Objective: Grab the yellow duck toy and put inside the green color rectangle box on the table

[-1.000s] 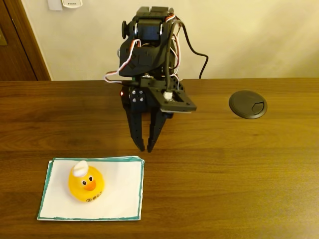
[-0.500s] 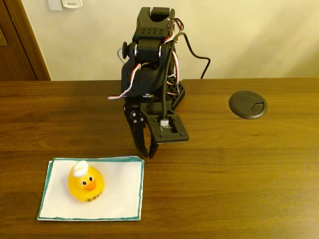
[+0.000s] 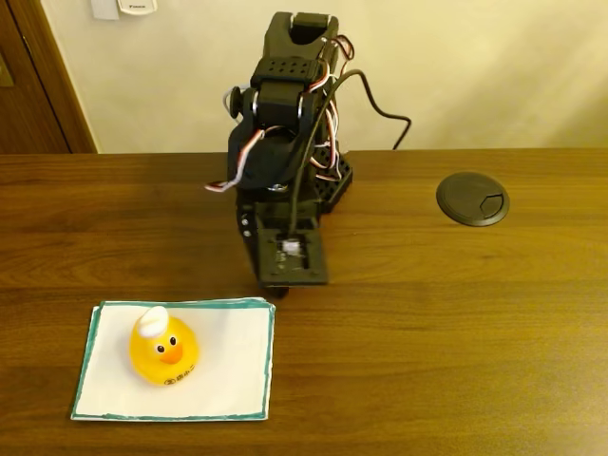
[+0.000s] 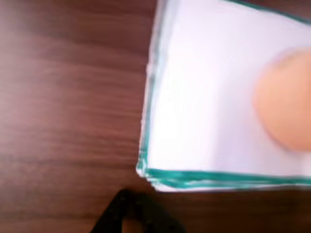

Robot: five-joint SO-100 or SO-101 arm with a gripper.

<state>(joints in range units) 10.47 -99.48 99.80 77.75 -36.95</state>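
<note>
The yellow duck toy [image 3: 164, 349] sits on the green color rectangle box [image 3: 237, 375], toward its nine o'clock side in the fixed view. The gripper [image 3: 275, 283] hangs just beyond the sheet's one o'clock corner, over the table [image 3: 456, 313]; in the wrist view its jaws look pressed together.

**Arm folded low, gripper pointing down**

The black five-joint arm stands folded over its base in the fixed view, red and white wires looping along its left side. Its black two-finger gripper [image 3: 276, 285] points down at a tilt, tips close to the tabletop. In the wrist view the fingertips [image 4: 127, 206] appear together — blurred, at the bottom edge.
</note>
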